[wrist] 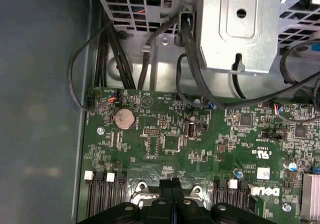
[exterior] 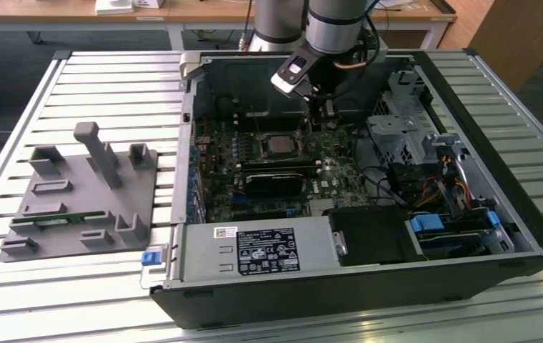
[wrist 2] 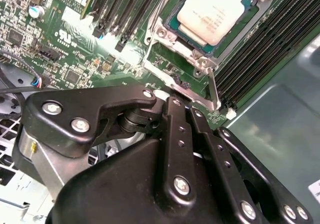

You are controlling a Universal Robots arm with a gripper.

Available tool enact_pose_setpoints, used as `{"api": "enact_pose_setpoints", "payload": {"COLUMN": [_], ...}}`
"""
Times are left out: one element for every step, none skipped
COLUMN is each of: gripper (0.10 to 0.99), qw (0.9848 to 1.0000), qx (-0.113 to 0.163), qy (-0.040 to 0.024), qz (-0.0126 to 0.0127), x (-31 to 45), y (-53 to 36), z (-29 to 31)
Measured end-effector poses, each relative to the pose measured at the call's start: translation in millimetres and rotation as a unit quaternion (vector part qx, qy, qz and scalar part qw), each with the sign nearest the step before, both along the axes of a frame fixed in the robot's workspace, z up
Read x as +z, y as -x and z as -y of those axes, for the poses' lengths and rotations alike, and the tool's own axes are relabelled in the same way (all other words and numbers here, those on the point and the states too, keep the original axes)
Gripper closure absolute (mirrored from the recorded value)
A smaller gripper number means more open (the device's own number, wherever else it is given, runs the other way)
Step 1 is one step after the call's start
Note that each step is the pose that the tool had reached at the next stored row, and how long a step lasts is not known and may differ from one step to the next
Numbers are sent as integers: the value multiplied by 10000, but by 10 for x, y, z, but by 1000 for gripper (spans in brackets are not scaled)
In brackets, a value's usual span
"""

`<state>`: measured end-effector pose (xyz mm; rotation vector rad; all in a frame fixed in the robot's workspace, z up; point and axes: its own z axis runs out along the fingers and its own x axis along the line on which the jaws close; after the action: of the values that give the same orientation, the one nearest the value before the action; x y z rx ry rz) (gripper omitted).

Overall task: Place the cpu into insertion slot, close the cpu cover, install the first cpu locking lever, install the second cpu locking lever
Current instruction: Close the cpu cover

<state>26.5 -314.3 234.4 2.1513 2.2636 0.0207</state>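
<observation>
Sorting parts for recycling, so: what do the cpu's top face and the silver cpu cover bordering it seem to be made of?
The cpu: metal lid, likely plated, with a pale silvery-tan satin finish; it reflects light softly and evenly. The cpu cover: thin sheet metal, probably steel, bright silver; its edges glint sharply.

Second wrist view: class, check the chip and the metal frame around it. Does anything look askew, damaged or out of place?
Nothing stands out. The chip lies flat and square inside the metal frame, and neither shows visible damage or debris.
</observation>
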Motion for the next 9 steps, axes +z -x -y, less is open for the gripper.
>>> {"api": "enact_pose_setpoints", "payload": {"gripper": [980,980,980,980,980,980,980,980,980], "qw": [10000,10000,10000,10000,10000,10000,10000,10000,10000], "qx": [0,0,0,0,0,0,0,0,0], "qy": [1,1,1,0,0,0,0,0,0], "qz": [0,0,0,0,0,0,0,0,0], "x": [-1,-3,-5,-6,-8,-10,-11,-13,-15], "y": [10,22,34,46,58,71,85,100,113], "z": [0,0,0,0,0,0,0,0,0]}}
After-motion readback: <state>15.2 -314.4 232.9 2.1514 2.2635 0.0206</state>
